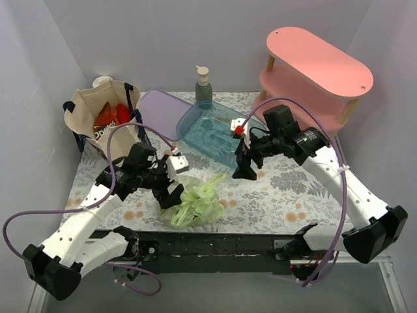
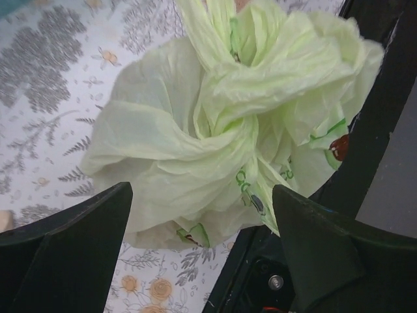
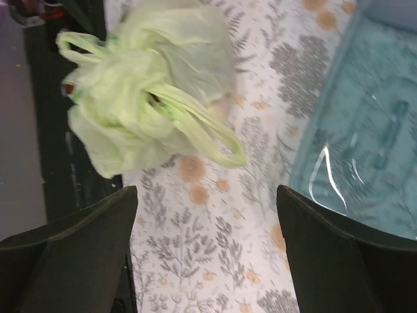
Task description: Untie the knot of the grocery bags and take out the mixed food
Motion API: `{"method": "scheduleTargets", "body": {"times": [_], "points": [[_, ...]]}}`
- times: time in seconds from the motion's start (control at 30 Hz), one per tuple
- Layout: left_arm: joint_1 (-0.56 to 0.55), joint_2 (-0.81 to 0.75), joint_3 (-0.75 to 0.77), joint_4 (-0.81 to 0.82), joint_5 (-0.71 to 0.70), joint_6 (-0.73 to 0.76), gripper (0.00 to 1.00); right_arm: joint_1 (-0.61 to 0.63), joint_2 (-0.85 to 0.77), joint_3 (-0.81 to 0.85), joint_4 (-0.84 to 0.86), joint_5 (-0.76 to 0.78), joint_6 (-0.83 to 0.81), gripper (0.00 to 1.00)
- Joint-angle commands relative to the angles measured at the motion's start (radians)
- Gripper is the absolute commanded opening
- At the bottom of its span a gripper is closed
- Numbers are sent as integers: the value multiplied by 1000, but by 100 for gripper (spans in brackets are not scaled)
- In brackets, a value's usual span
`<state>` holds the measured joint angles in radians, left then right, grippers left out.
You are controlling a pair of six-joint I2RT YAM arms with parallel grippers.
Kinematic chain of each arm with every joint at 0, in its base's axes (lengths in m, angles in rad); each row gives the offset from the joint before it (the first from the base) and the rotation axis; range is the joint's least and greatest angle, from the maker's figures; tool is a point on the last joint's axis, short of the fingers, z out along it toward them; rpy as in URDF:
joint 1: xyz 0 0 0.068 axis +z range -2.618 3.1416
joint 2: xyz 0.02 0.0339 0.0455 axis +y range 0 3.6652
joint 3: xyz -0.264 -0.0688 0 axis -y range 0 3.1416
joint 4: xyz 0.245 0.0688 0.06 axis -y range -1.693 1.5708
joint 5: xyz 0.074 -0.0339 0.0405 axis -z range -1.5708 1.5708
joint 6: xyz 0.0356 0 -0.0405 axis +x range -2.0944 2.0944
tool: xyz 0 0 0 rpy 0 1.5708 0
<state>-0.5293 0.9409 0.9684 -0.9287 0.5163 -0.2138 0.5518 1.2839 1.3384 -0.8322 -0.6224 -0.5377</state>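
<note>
The plastic bag [image 1: 199,203] lies at the near edge of the desk [image 1: 287,195], about midway across. The canvas tote [image 1: 83,107] stands far left with snack packets [image 1: 107,119] in it, the tray [image 1: 215,137] right of it, the pump bottle [image 1: 204,88] behind the tray, a shelf [image 1: 319,62] far right.

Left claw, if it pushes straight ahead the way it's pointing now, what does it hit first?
Most likely the pale-green plastic bag: its knot sits dead ahead of the open left claw, though the gap is hard to judge.
</note>
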Motion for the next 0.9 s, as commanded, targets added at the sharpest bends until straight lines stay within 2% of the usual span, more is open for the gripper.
{"method": "scheduleTargets", "body": {"times": [0.0,0.2,0.4,0.53,0.57,0.63,0.67,0.7,0.73,0.77,0.87], "points": [[-1,-10,-97,83,7,-8,85,103,31,-47,31,-117,79,93],[-1,-14,-174,156,-41,-36,76,218,118,-36,139,-103,143,91],[-1,-48,-194,171,-36,-68,60,284,264,28,208,-126,238,90],[-1,-60,-201,171,-25,-62,44,326,314,57,226,-126,260,87],[-1,-60,-204,175,-25,-61,33,329,324,58,228,-128,262,85],[0,-68,-215,180,-21,-56,22,330,328,51,235,-116,260,67],[3,-71,-217,179,-19,-53,10,330,327,45,235,-106,257,60],[3,-73,-217,177,-21,-50,5,330,325,39,234,-100,248,49],[6,-79,-220,177,-25,-44,0,329,321,36,229,-99,222,42],[9,-83,-220,169,-32,-41,0,330,307,24,219,-94,210,36],[14,-93,-209,134,-80,-19,0,323,261,12,177,-53,147,7]]}}
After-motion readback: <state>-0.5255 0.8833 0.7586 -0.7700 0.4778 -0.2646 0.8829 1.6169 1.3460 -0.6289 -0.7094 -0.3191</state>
